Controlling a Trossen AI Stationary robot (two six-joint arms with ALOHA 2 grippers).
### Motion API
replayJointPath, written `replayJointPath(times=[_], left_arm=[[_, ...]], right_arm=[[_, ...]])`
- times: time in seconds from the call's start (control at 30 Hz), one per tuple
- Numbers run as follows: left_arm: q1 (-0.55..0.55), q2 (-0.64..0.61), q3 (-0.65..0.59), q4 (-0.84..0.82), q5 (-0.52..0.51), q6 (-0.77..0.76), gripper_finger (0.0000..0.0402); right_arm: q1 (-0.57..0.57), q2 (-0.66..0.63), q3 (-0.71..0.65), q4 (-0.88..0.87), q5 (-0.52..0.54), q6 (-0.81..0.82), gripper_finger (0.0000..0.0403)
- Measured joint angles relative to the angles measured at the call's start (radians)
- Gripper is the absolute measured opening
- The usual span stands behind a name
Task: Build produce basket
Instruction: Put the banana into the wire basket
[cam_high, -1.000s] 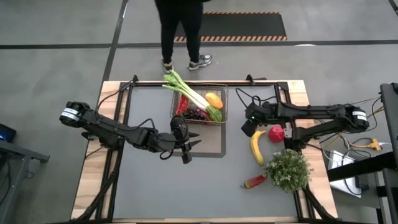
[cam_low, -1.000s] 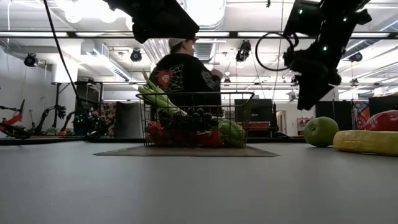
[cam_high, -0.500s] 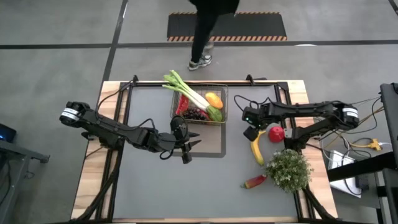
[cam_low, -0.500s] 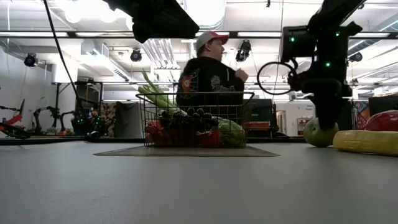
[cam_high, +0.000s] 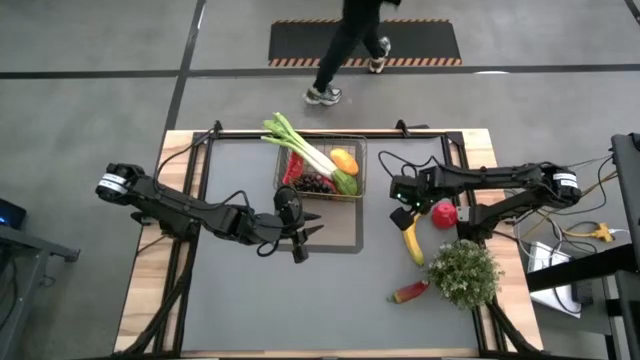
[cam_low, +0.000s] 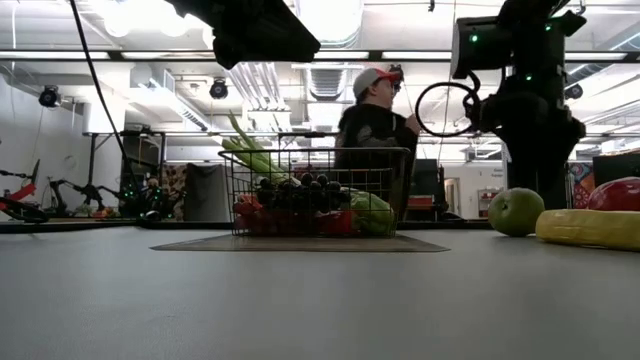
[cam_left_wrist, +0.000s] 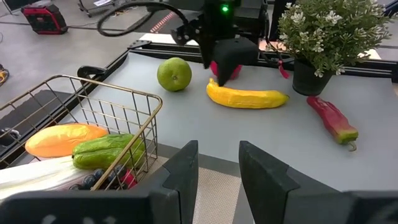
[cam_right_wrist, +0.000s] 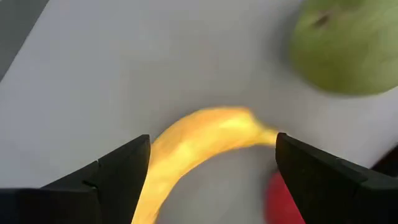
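The wire basket (cam_high: 320, 172) stands on a dark mat at the table's far middle and holds the leek (cam_high: 300, 146), grapes and other toy produce. The leek's end sticks out over the far rim. Right of the basket lie the yellow banana (cam_high: 412, 241), the red apple (cam_high: 445, 212) and the green pear (cam_left_wrist: 174, 73). My right gripper (cam_right_wrist: 212, 142) is open and points down, with one finger on either side of the banana's far end (cam_right_wrist: 208, 134). My left gripper (cam_left_wrist: 217, 168) is open and hovers over the mat's near edge, just short of the basket.
A potted leafy plant (cam_high: 462, 272) stands near the right edge, with a red pepper (cam_high: 410, 292) lying beside it. A person (cam_high: 350, 45) walks past beyond the far edge. The table's near half is bare grey surface.
My right gripper has come down from above the fruit toward the banana's far end, and its wrist has turned. My left arm has kept still. The person behind the table has walked toward the right.
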Motion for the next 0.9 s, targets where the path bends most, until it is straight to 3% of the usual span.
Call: replayJointPath(times=[0.4, 0.9], left_arm=[[0.0, 0.0, 0.0, 0.0, 0.0, -0.002, 0.0099], [-0.001, 0.0, 0.0, -0.001, 0.0, -0.002, 0.0099]], right_arm=[[0.211, 0.012, -0.005, -0.003, -0.032, 0.251, 0.0327], [0.246, 0.012, -0.147, 0.18, -0.032, 0.362, 0.0327]])
